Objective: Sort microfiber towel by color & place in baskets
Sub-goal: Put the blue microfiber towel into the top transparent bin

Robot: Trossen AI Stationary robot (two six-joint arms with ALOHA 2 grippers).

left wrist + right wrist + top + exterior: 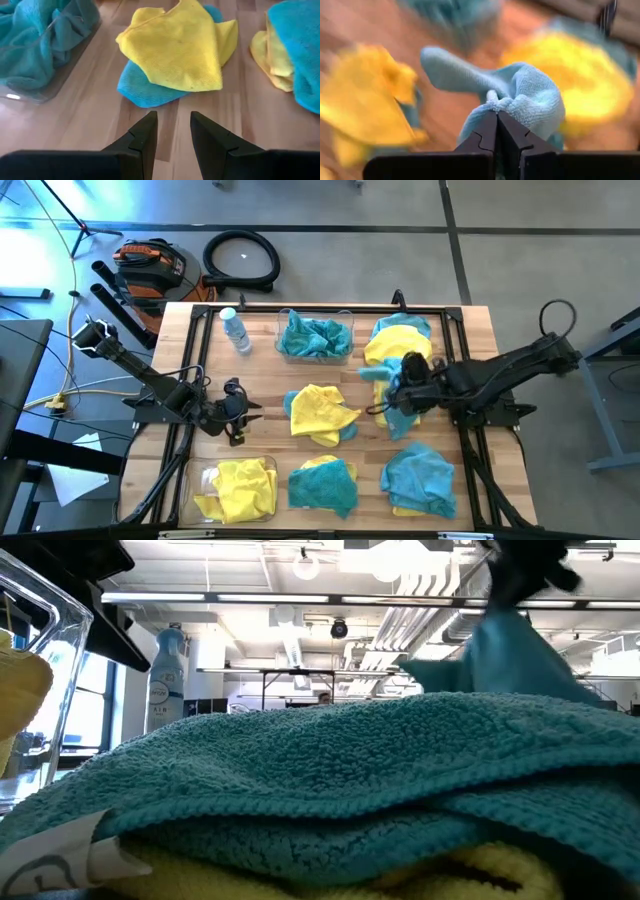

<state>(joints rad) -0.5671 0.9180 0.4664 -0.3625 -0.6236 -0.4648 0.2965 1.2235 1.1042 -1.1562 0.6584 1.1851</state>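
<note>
Right gripper [496,116] pinched tight on a teal towel [520,92], lifting it off the pile, next over to the basket [316,340] of teal towels.

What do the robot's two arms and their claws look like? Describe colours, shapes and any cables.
Both arms are dark, almost black, built of jointed segments on black frame rails. The left claw ends in two matte black, wedge-shaped fingers tapering to points. The right claw has matching black fingers with notched inner edges. Thin black cables loop beside each arm.
</note>
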